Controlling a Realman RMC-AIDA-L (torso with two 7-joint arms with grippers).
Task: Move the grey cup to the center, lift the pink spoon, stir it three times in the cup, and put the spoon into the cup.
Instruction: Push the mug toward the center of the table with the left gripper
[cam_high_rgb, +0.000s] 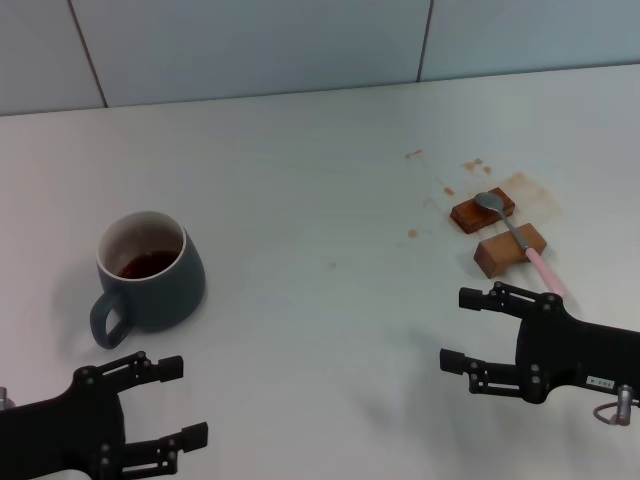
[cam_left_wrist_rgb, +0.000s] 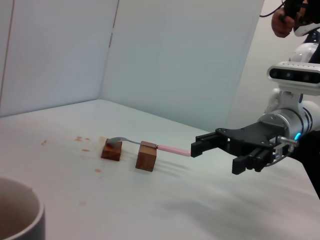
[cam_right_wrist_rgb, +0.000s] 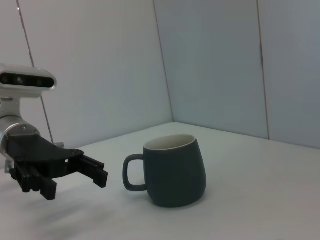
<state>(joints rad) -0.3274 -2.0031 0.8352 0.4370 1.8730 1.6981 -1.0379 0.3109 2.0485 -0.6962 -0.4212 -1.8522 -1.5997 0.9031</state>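
The grey cup (cam_high_rgb: 150, 272) stands at the table's left with dark liquid inside and its handle toward my left gripper (cam_high_rgb: 184, 401). That gripper hovers open just in front of the cup, apart from it. The pink spoon (cam_high_rgb: 543, 268) lies at the right, its silver bowl on one wooden block (cam_high_rgb: 483, 211) and its neck across a second block (cam_high_rgb: 509, 250). My right gripper (cam_high_rgb: 458, 328) is open beside the pink handle's end and holds nothing. The right wrist view shows the cup (cam_right_wrist_rgb: 175, 171) and the left gripper (cam_right_wrist_rgb: 75, 182). In the left wrist view are the spoon (cam_left_wrist_rgb: 171, 148) and the right gripper (cam_left_wrist_rgb: 216, 156).
Brown spill stains (cam_high_rgb: 445, 188) dot the white table (cam_high_rgb: 330, 200) around the blocks. A pale tiled wall (cam_high_rgb: 260, 45) runs along the table's far edge. The cup's rim (cam_left_wrist_rgb: 22, 200) fills the corner of the left wrist view.
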